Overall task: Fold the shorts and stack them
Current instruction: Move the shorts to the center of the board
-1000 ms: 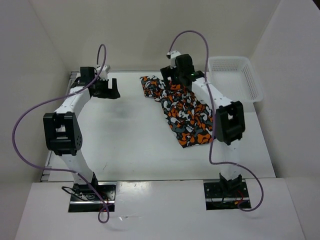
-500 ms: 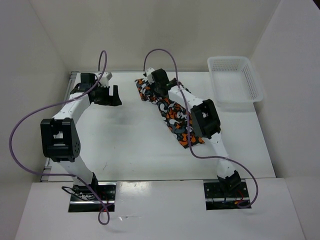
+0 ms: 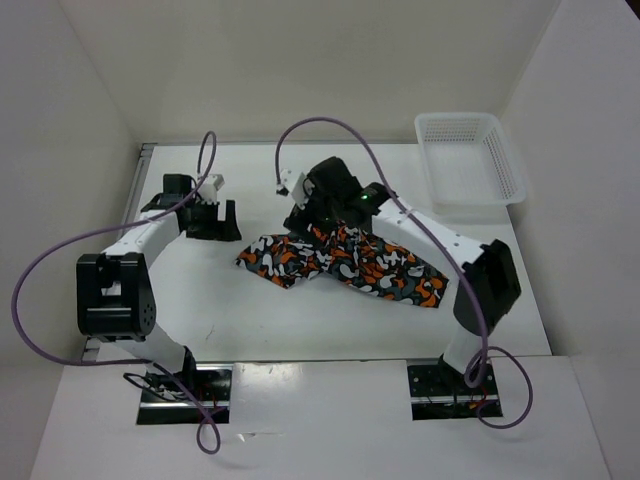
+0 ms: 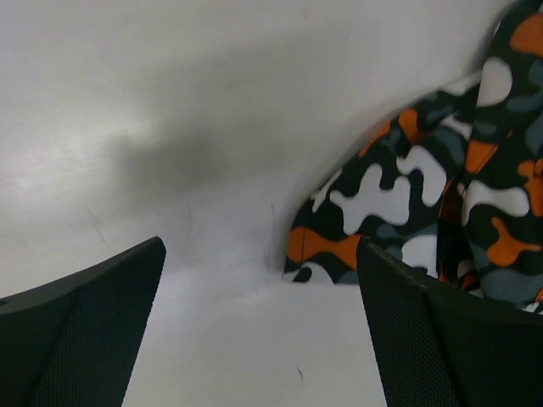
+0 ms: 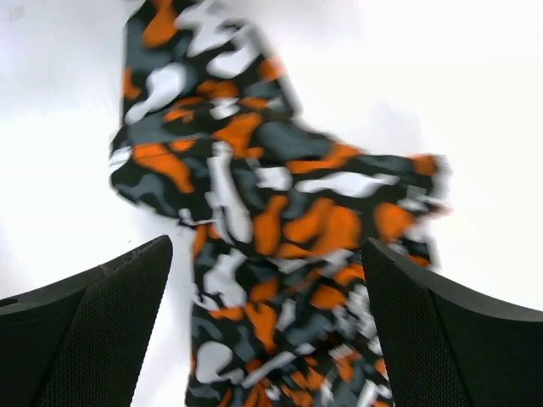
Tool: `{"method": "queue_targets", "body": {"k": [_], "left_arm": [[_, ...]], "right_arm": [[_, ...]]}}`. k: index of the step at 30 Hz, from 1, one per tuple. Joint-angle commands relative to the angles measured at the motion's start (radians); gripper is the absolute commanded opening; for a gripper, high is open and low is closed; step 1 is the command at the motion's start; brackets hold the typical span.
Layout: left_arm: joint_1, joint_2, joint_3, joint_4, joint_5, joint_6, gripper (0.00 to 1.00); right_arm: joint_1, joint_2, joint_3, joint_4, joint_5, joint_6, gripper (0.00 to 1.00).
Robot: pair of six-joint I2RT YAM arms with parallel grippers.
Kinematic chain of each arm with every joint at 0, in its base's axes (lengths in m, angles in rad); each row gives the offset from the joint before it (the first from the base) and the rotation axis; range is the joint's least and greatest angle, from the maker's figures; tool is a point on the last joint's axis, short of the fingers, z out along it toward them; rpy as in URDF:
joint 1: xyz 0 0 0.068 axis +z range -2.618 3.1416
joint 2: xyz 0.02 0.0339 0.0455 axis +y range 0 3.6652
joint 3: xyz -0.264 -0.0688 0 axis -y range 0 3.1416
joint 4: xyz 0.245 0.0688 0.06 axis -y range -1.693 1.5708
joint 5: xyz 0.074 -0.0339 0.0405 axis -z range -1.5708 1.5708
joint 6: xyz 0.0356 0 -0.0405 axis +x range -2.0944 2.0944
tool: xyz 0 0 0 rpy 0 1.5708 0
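Shorts (image 3: 350, 265) lie approx mid table (image 3: 250, 320), a rumpled strip running from left-centre to near right, not flat and, by our read, not folded yet. R gripper (image 5: 263, 250) hangs over the strip's far-left part w/ fingers spread wide, nothing pinched. L gripper (image 4: 259, 254) is likewise spread & empty, low over bare tabletop just left of the cloth's left end. We judge the fabric light, limp, no stiffness to push against, so it'll prob bunch & drag rather than slide. Best hold imo: pinch hem corners, one arm per end, then lift low so it drapes flat
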Motion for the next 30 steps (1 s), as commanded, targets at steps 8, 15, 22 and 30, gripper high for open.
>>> {"method": "queue_targets", "body": {"k": [8,15,22,30], "left_arm": [[-0.065,-0.167,-0.183,-0.169,-0.048,0.004,0.92],[-0.087,-0.136,-0.27,-0.059,-0.101,0.004,0.99],[-0.087,-0.098,-0.231,0.024,-0.102,0.004,1.0],[-0.087,-0.007,-0.217,0.043,-0.015,0.004,1.0]], "right_arm": [[-0.13,-0.069,-0.046,0.25,0.13,0.328,0.83],[-0.184,0.115,0.061,0.272,0.104,0.588,0.76],[-0.193,0.259,0.141,0.304,0.169,0.635,0.79],[-0.193,0.33,0.141,0.313,0.19,0.645,0.8]]}}
